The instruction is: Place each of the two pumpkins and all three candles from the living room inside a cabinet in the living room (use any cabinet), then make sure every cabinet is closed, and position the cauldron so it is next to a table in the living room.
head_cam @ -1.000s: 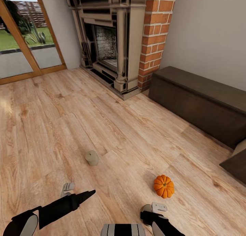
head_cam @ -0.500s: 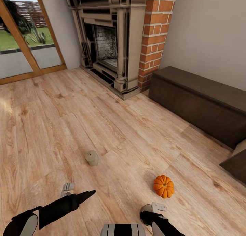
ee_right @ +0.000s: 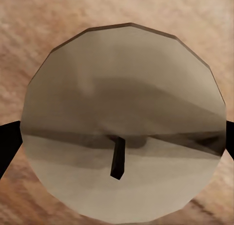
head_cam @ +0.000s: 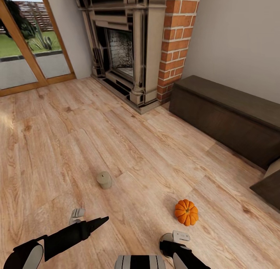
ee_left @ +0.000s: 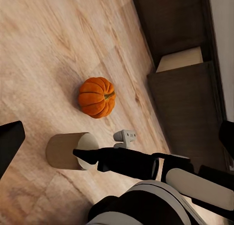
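Comparing with a second ago, nothing has shifted. My right pincer (head_cam: 171,238) hangs over a candle (ee_right: 124,122), fingers apart beside it. The pumpkin (head_cam: 186,212) lies near right, another candle (head_cam: 104,180) left. No progress yet.

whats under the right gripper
A candle on the wood floor, its wick end facing the right gripper. In the head view the gripper covers most of it. Whether the fingers touch it can't be seen.

pumpkin (head_cam: 186,212) orange, ribbed | candle (head_cam: 104,180) beige-grey | cabinet (head_cam: 229,117) dk brown
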